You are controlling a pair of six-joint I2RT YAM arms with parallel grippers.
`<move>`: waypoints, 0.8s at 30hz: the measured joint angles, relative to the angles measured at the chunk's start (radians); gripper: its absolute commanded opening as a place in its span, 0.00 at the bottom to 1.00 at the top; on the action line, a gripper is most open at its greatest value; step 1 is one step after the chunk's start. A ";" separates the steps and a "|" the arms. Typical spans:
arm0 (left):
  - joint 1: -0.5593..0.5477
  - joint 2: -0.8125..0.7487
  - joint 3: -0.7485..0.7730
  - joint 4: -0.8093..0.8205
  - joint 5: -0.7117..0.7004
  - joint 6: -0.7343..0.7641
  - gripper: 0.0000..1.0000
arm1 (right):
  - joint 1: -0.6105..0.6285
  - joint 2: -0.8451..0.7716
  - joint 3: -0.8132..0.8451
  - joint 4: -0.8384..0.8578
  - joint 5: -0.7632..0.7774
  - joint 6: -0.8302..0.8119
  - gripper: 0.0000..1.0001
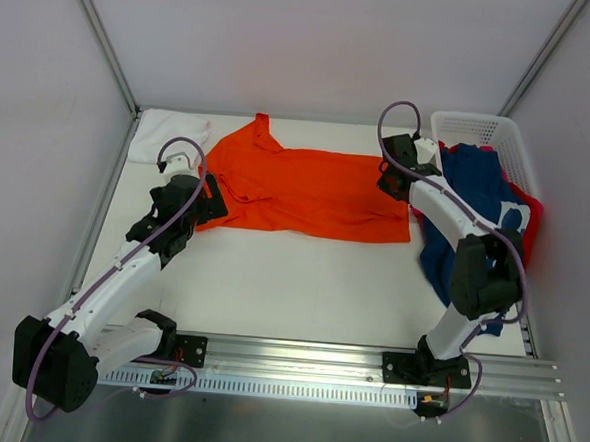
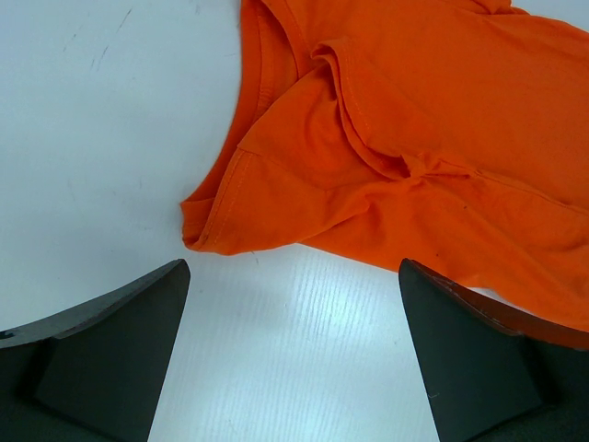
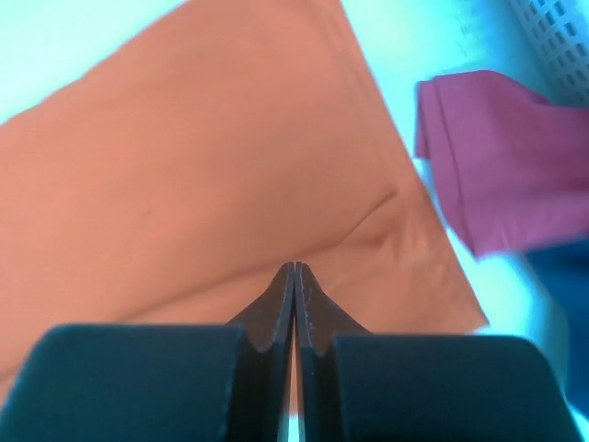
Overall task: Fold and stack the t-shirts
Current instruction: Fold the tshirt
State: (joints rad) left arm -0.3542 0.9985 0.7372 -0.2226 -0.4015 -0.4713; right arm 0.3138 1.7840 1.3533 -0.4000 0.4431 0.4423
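So the orange shirt [image 1: 307, 187] is lying mostly flat across the back middle of the table [image 1: 302, 272], collar toward my left side and hem toward my right. It's thin, floppy cloth and looks very light. I'd guess it'll sag and bunch wherever I don't hold it, so corners and seams seem like the best places to pinch.

My left claw [image 2: 294, 272] is spread wide just short of the sleeve [image 2: 267, 198], which is rumpled and curled under at the edge. My right claw [image 3: 294, 269] has its tips pressed together above the shirt near the hem. I honestly can't tell if any cloth is nipped in there, since that view is blurry.

The white shirt [image 1: 165, 133] is off in the back left corner. The navy shirt [image 1: 472, 192] and pink-red shirt [image 3: 488, 157] are heaped over the basket [image 1: 481, 127], and my right arm covers part of the pile, so I can't tell how tangled they are.
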 measured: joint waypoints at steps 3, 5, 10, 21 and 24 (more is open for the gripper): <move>0.000 0.000 -0.003 0.001 0.000 0.000 0.99 | 0.050 -0.135 -0.053 -0.003 0.015 0.010 0.01; 0.000 0.000 -0.008 0.001 0.000 0.000 0.99 | 0.065 -0.203 -0.098 -0.004 0.016 0.027 0.00; 0.000 0.002 -0.020 0.001 0.000 -0.001 0.99 | 0.066 -0.234 -0.228 -0.022 0.014 0.089 0.01; 0.000 0.003 -0.033 0.001 0.000 -0.001 0.99 | 0.066 -0.121 -0.325 -0.038 0.003 0.149 0.01; 0.000 0.011 -0.033 0.002 0.000 -0.001 0.99 | 0.062 -0.069 -0.298 -0.039 -0.002 0.144 0.01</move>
State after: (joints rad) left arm -0.3542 1.0092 0.7040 -0.2211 -0.4019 -0.4725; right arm 0.3759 1.7153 1.0557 -0.4385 0.4408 0.5865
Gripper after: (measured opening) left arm 0.990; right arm 0.009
